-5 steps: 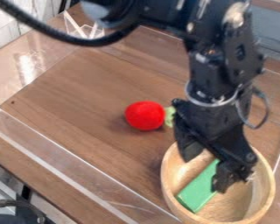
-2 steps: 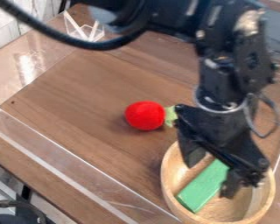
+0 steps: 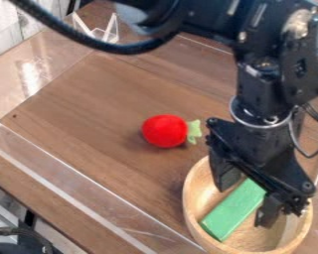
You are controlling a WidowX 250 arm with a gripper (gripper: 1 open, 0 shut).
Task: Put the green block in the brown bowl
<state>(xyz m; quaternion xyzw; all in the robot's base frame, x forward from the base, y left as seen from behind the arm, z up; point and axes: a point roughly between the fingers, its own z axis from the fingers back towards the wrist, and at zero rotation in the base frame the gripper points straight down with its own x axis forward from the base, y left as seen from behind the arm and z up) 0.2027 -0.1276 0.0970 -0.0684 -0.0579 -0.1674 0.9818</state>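
The green block (image 3: pixel 233 213) lies flat inside the brown bowl (image 3: pixel 195 212), which sits at the lower right of the wooden table. My gripper (image 3: pixel 257 190) hangs straight down over the bowl, open, with one black finger (image 3: pixel 229 172) above the block's upper end and the other (image 3: pixel 292 201) to its right. Nothing is held between the fingers. The black arm hides the bowl's far rim.
A red round plush (image 3: pixel 163 131) with a green stem lies on the wooden tabletop (image 3: pixel 108 99) just left of the gripper. Clear plastic sheeting (image 3: pixel 69 198) edges the table at the front left. White clutter stands at the back.
The arm has shifted a little to the right over the bowl. The green block has stayed lying in the bowl, and the fingers have stayed open.
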